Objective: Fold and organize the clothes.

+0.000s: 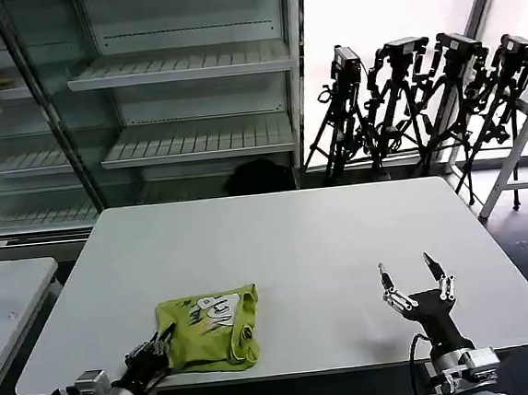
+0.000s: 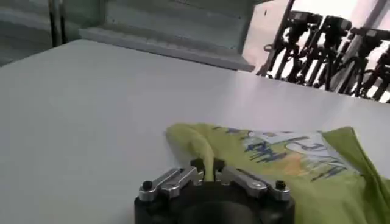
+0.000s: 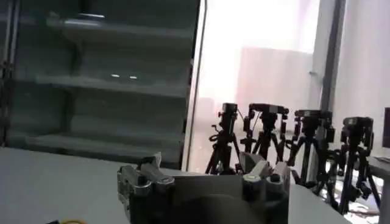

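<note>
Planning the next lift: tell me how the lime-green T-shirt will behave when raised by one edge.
The T-shirt lies bunched and creased on the table, so it is probably floppy and would drape. It looks thin, likely light. The left tool pinches a fold, so layers may slide apart; the right tool hovers open.

Folded lime T-shirt (image 1: 211,329) (white graphic up)

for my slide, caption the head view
Left end effector grips the folded lime T-shirt on the white table; right end effector open.
</note>
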You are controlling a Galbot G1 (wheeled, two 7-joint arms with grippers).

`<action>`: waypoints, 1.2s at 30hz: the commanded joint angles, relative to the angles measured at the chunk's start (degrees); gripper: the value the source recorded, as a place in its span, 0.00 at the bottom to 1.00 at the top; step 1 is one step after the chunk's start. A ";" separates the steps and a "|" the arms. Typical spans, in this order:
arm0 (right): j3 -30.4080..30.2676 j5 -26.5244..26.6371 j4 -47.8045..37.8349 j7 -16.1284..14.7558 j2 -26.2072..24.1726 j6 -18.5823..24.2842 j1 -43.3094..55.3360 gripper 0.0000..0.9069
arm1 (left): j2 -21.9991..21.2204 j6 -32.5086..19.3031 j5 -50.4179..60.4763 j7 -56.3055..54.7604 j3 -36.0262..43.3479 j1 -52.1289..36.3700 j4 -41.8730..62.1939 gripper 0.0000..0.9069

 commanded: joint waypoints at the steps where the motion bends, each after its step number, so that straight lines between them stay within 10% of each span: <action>1: 0.18 0.03 0.31 0.05 -0.18 -0.12 0.10 1.00 | 2.21 -1.01 -1.05 -1.20 -3.53 -0.14 -1.96 0.00; 19: -1.25 0.57 -0.28 0.00 -0.37 -0.08 2.08 1.00 | 24.82 4.45 -9.79 10.48 -43.01 -1.18 0.38 0.00; 24: -0.99 0.43 -0.04 0.00 -0.15 0.21 1.54 1.00 | 24.73 0.26 3.96 23.31 -27.82 -2.18 -2.34 0.00; 31: -0.26 0.15 0.69 -0.14 0.13 0.22 0.44 1.00 | 11.85 -15.82 27.49 27.97 10.52 -7.90 11.09 0.00; 36: 0.22 0.14 0.44 -0.26 -0.16 0.22 -0.02 1.00 | 8.02 -16.30 26.53 25.78 16.44 -11.08 9.87 0.00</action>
